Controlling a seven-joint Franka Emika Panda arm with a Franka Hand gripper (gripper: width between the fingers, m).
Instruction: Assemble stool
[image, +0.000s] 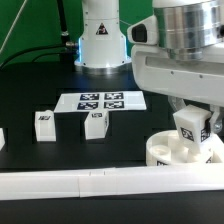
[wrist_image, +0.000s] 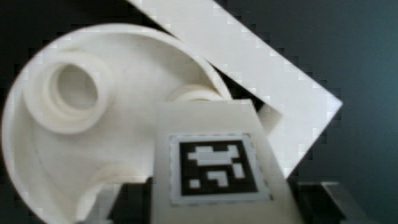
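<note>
— As both views show, my 2-finger claw (image: 190, 130) is shut down to a narrow gap, clamped on 1 small blocky white plastic stool leg (image: 189, 123) with a black-and-white square tag.
— Leg upright? Touching the seat?
— Upright, directly over the thick round white plastic seat disc (image: 176, 153). Whether its base touches the disc, can't tell. In the wrist view, my dark fingers (wrist_image: 118, 205) sit on both sides of the held leg (wrist_image: 210, 150). The seat disc (wrist_image: 63, 140) is just beyond it, with round recesses (wrist_image: 80, 90) showing.
— Where's the disc sitting?
— On the black table (image: 30, 90), at the exterior view's right, just past the long white rail (image: 80, 182) from that camera.
— Other parts?
— 2 more tagged white legs stand loose, well apart from the disc: 1 loose leg (image: 44, 123) toward the exterior view's left, 1 middle leg (image: 96, 123) near the marker board (image: 100, 101).
</note>
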